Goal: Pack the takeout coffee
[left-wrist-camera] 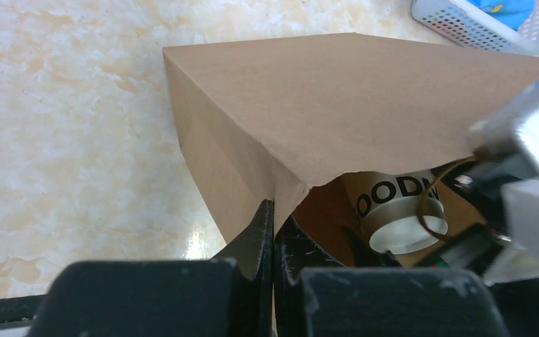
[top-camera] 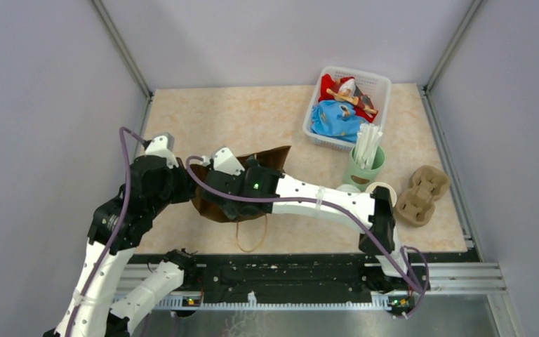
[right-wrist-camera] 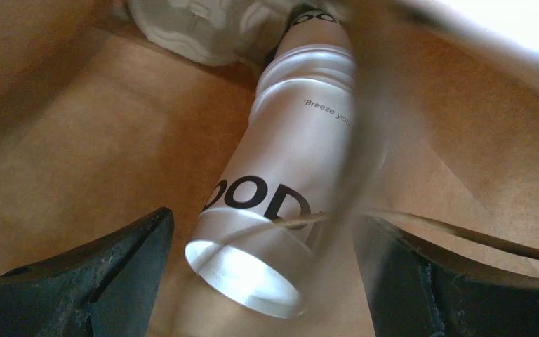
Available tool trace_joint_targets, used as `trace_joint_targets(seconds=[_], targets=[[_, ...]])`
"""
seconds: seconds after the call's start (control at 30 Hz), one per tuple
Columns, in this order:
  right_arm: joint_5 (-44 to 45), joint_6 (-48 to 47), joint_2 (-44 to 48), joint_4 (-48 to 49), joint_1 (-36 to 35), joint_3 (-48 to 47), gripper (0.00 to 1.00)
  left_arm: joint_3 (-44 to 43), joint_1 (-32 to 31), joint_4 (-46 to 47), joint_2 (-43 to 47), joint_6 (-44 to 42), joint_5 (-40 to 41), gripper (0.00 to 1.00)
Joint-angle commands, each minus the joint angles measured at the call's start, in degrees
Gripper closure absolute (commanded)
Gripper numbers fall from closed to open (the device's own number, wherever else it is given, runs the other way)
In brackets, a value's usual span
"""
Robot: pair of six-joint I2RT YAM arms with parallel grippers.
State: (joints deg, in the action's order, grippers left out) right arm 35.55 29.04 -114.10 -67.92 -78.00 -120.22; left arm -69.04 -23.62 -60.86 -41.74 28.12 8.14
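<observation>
Left end effector (left-wrist-camera: 275,212) pinches bag (left-wrist-camera: 337,105); right (right-wrist-camera: 263,216) straddles cup (right-wrist-camera: 281,161).

Lit evenly from above in the top view, bright and soft, with barely a shadow on the table (top-camera: 253,119). Sharp there, slightly bowed toward the edges. Glares white off the tabletop just beside the bag (left-wrist-camera: 365,98) in the left wrist view. Dim and orange inside the bag in the right wrist view; burns out at the cup (right-wrist-camera: 274,168) base; smears the handle (right-wrist-camera: 366,126) into blur.
</observation>
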Motion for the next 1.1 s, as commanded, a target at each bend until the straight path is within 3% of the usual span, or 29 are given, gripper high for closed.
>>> trace_joint_targets(seconds=[0.0,0.07,0.23,0.33,0.57,0.83,1.07], targets=[[8.1,2.1,-3.9,-5.5,-1.1,-5.5,0.06,0.0,-0.1,2.4,0.7,-1.1,-1.4,1.0],[9.2,3.0,-4.5,-6.7,-1.2,-6.4,0.11,-0.4,-0.1,1.9,0.8,-1.6,-1.1,1.0],[10.8,3.5,-3.9,-7.4,-1.4,-7.6,0.39,-0.4,-0.1,1.2,1.1,-2.5,-0.5,1.0],[10.4,2.5,-2.6,-6.6,-1.7,-8.9,0.47,-0.1,-0.1,1.1,1.2,-2.4,-0.4,1.0],[2.0,-2.7,4.2,-3.0,-2.2,-13.0,0.5,0.3,-0.1,1.1,1.1,-2.0,0.5,1.0],[-15.4,-5.4,23.2,17.7,0.0,7.4,0.51,1.4,-0.1,2.5,0.3,-1.3,1.7,1.0],[-42.3,-0.4,32.8,29.6,13.9,18.3,0.51,-0.7,-0.1,0.2,-3.2,0.9,1.2,1.0]])
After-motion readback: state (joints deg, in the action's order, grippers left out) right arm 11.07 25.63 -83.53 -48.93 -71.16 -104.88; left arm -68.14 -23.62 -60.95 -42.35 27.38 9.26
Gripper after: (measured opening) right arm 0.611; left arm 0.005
